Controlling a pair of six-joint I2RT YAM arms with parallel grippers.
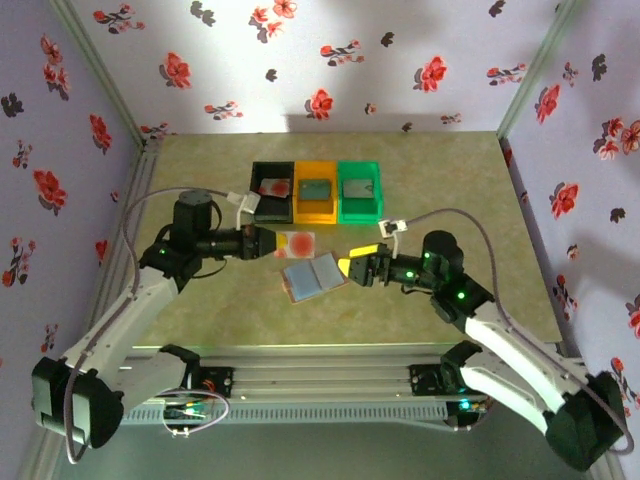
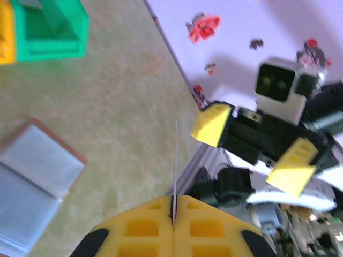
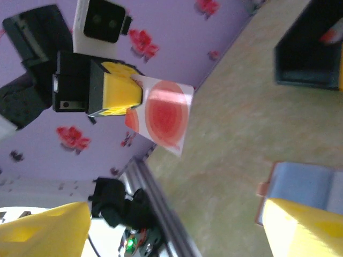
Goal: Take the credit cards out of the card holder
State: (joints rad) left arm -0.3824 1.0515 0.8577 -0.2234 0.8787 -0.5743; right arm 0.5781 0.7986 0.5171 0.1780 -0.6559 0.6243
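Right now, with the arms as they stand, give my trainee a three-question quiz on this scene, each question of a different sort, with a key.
1. True or false: the left gripper is shut on a card printed with a red disc.
2. Multiple choice: the card holder is A) folded shut, B) lying open on the table, C) standing on edge.
3. Fill in: the right gripper, beside the card holder, has its jaws ____.
Key: 1 true; 2 B; 3 open.
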